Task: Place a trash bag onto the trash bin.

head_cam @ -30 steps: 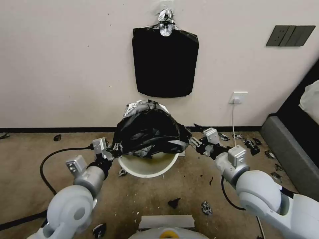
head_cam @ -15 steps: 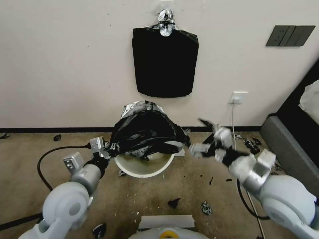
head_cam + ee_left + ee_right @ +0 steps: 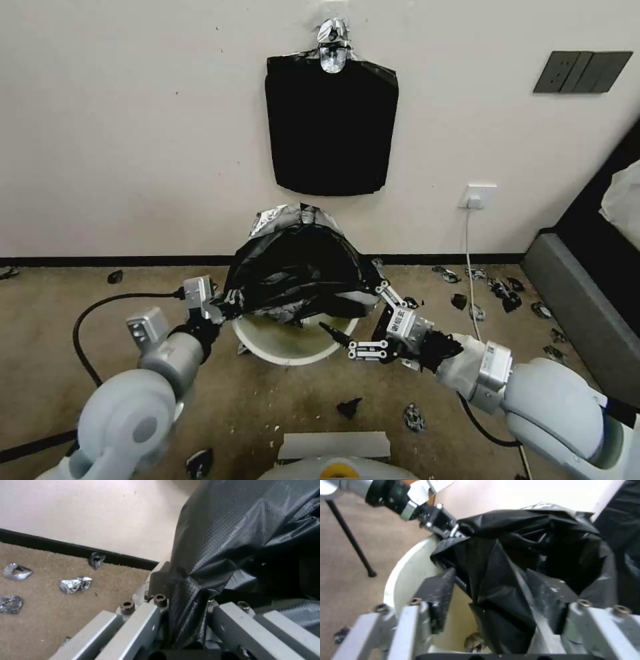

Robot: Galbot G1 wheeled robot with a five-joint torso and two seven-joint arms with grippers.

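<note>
Right, I am mid-draping: the trash bag bunches over the far rim of the trash bin. My left gripper pinches its left edge; my right gripper gapes at the near right hem. Next, I judge, it must clamp and pull outward.

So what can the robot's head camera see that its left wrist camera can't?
Head view alone: the white trash bin under the bag, the right gripper open at the bag's near edge, and the flat slab of bags hanging on the wall. Both: silvery scraps on the carpet and the trash bag pinched in the left gripper.
</note>
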